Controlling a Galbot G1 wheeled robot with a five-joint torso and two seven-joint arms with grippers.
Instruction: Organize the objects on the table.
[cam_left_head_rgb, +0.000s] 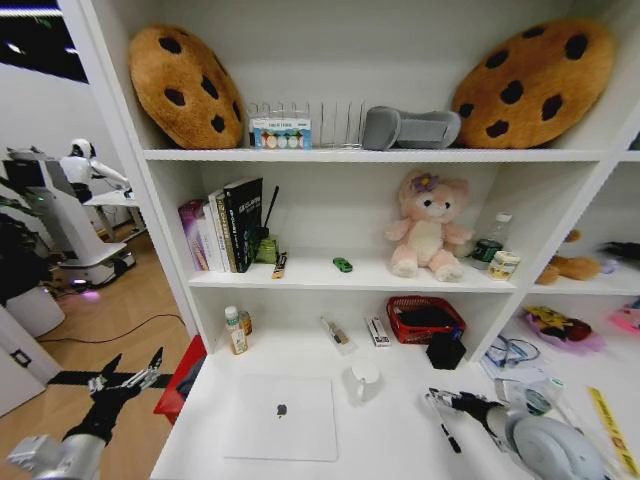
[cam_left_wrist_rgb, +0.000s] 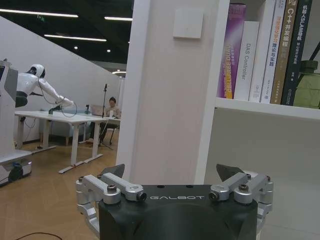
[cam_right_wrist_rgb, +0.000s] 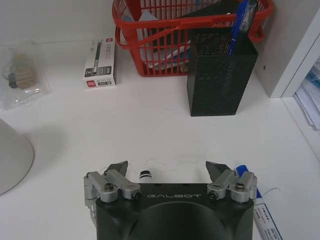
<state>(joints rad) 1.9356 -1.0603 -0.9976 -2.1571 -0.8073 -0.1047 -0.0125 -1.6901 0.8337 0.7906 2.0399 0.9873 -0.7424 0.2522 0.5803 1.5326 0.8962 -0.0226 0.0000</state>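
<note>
Hovering spread, my right tool (cam_right_wrist_rgb: 167, 170) sits low over two markers (cam_right_wrist_rgb: 145, 175) near the pen cup (cam_right_wrist_rgb: 220, 80); bare bench (cam_left_head_rgb: 400, 440) beside the laptop (cam_left_head_rgb: 280, 417). Left tool (cam_left_head_rgb: 128, 375), spread, hangs off the bench edge.

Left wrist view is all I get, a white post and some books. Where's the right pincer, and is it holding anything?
Observer: The right pincer hangs open, low over the long white desk, holding nothing.
Operator: Anything beneath it?
Observer: A thin pen, its black-and-white end showing, lies on the desk under it.
Operator: And the laptop?
Observer: The slim silver laptop lies closed on the desk, to that pincer's left.
</note>
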